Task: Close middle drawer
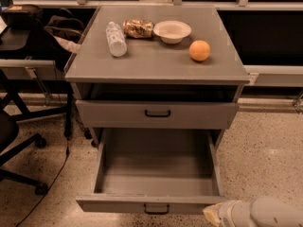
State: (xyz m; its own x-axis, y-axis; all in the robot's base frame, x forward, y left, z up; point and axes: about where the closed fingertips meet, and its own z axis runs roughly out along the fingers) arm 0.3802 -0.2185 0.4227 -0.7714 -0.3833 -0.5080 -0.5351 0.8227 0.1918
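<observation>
- Camera view, upper centre: bench (156,65) carries bottle (116,38) lying flat, snack pack (138,28), bowl (172,31), orange (199,50).
- Lower centre: middle drawer (156,171) pulled well out below the upper drawer (189,113), black handle (156,208) facing frame bottom.
- Lower right corner: end effector (213,214) just beside drawer's front right corner; grip state cannot tell.

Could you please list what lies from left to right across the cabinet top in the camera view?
Water bottle, brown packet, white bowl, orange. The gripper is lower right, beside the open middle drawer's front corner.
</observation>
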